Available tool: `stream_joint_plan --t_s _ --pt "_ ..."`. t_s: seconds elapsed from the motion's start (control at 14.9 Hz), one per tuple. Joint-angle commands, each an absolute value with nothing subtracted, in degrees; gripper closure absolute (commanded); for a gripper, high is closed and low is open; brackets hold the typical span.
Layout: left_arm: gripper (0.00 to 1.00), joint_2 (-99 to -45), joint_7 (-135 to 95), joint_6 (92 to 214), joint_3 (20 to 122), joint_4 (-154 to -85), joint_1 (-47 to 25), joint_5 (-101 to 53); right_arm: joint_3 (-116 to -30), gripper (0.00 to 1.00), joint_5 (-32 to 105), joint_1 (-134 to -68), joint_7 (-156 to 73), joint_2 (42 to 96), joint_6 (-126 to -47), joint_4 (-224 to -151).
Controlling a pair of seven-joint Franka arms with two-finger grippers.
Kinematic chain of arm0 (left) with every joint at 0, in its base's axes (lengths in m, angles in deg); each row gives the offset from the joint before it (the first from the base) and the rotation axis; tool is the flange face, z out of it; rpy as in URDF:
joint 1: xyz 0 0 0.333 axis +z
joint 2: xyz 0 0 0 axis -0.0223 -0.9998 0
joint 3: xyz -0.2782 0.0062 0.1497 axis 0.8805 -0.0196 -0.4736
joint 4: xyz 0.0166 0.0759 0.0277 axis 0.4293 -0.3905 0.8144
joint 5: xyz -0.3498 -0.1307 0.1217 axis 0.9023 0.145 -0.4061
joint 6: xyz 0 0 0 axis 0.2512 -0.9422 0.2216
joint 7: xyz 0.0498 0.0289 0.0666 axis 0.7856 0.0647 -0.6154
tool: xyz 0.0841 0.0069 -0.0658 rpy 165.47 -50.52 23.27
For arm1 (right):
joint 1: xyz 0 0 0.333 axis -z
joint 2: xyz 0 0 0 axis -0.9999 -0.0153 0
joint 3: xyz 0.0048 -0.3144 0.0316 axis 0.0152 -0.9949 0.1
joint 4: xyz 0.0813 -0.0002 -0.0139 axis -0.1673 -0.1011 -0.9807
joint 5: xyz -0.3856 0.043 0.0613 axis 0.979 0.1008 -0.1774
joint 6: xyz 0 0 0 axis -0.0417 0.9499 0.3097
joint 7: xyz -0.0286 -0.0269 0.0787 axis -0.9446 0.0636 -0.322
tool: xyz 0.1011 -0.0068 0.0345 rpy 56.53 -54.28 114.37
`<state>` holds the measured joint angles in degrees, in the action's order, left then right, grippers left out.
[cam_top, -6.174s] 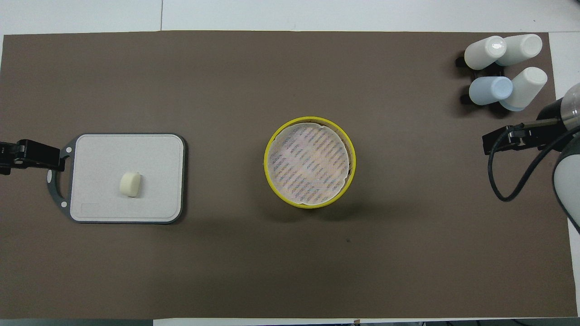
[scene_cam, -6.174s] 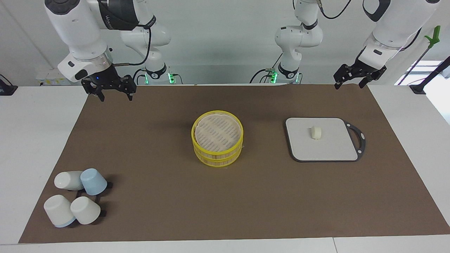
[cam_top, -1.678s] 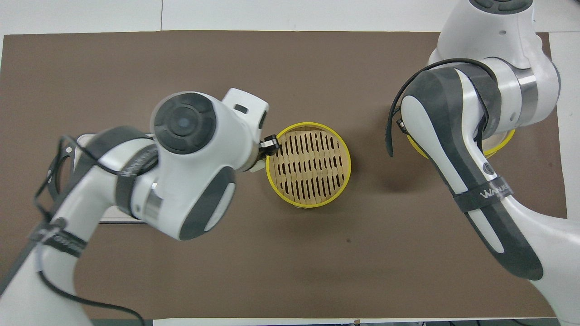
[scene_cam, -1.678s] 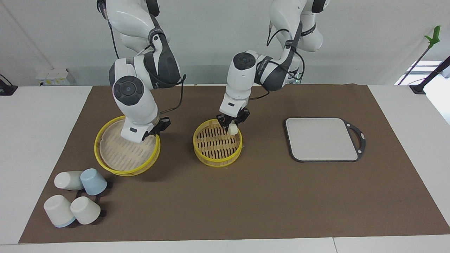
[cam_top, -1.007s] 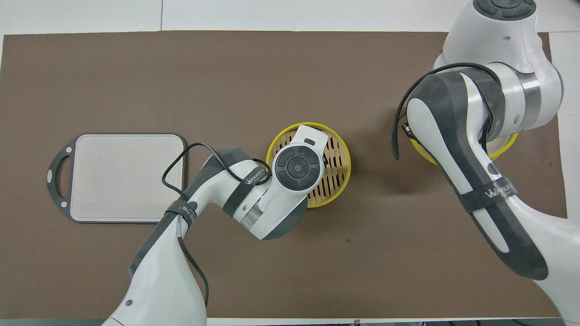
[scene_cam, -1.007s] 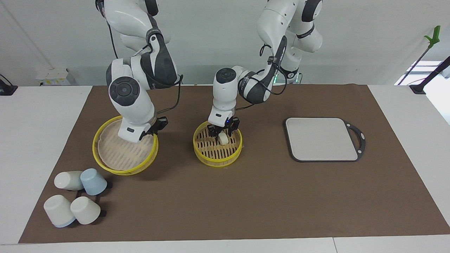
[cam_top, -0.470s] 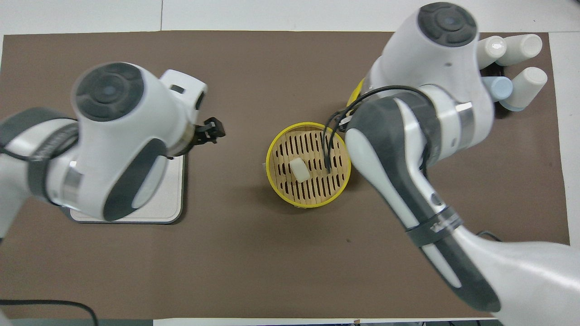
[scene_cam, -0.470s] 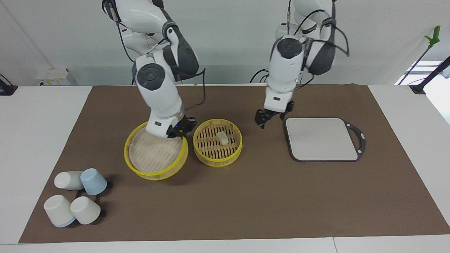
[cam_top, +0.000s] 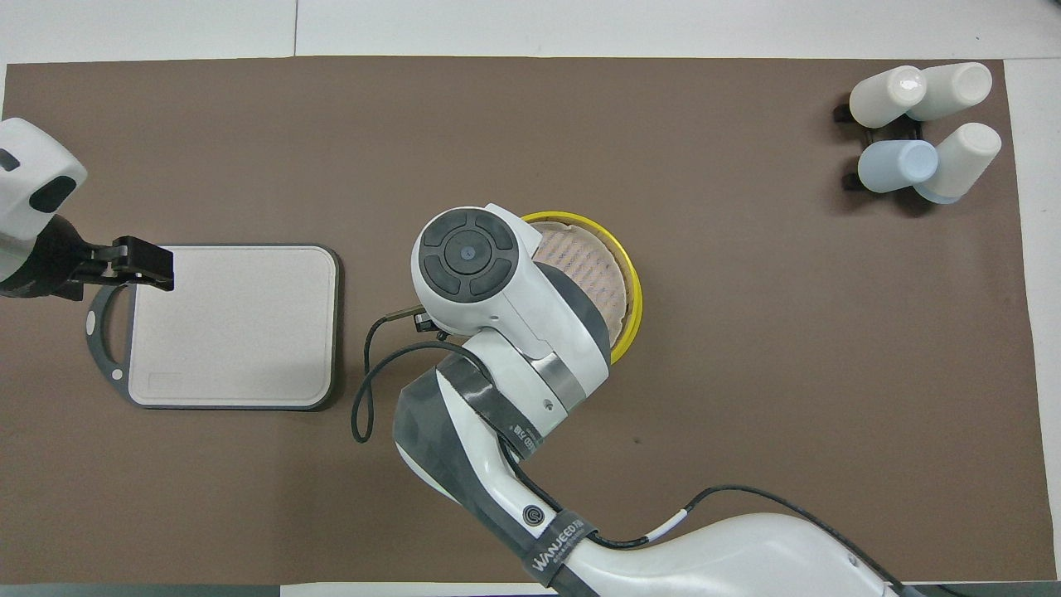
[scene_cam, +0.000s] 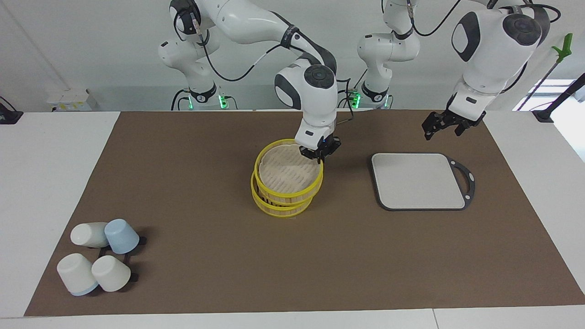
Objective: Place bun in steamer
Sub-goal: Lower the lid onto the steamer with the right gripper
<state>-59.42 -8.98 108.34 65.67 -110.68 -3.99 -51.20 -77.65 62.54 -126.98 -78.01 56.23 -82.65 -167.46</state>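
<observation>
The steamer's top tier (scene_cam: 285,171), with yellow rim and pale slatted top, sits on the lower tier (scene_cam: 279,210) at the mat's middle, slightly askew. It also shows in the overhead view (cam_top: 601,274), partly covered by the right arm. My right gripper (scene_cam: 320,154) is shut on the top tier's rim at the edge toward the left arm's end. The bun is hidden under the top tier. My left gripper (scene_cam: 442,130) is open and empty, up in the air over the grey board's handle end, and shows in the overhead view (cam_top: 145,267).
A bare grey rectangular board (scene_cam: 418,183) with a dark handle lies toward the left arm's end, also in the overhead view (cam_top: 232,332). Several white and pale-blue cups (scene_cam: 98,256) lie on a black rack at the corner toward the right arm's end, farthest from the robots.
My right gripper has carried the top tier from beside the lower tier onto it, covering the bun. My left gripper has drawn back from the steamer to the board's end.
</observation>
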Motion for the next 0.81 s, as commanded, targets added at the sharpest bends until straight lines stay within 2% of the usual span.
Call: stream_joint_plan --t_s 0.0,0.2,0.4,0.6,0.74 --pt "0.00 -58.13 -7.11 106.11 66.47 -110.57 -2.86 -50.56 -77.73 1.00 63.44 -125.34 -77.48 58.25 -82.92 -169.77" --pt "0.00 -57.60 -6.59 105.66 66.47 -110.74 -2.77 -50.56 -77.73 1.00 63.44 -125.16 -77.39 58.51 -83.27 -171.00" --pt "0.00 -57.86 -6.41 105.75 66.21 -110.66 -3.47 -50.48 -77.65 1.00 63.27 -125.68 -78.09 59.56 -86.95 -173.98" --pt "0.00 -58.83 -6.76 106.28 60.51 -110.13 -7.33 -47.59 -77.56 1.00 62.65 -125.78 -79.24 59.92 -90.48 -175.75" --pt "0.00 -60.06 -6.76 104.80 59.53 -106.20 -8.21 -46.00 -77.56 1.00 62.48 -125.34 -79.15 59.83 -91.53 -175.75"
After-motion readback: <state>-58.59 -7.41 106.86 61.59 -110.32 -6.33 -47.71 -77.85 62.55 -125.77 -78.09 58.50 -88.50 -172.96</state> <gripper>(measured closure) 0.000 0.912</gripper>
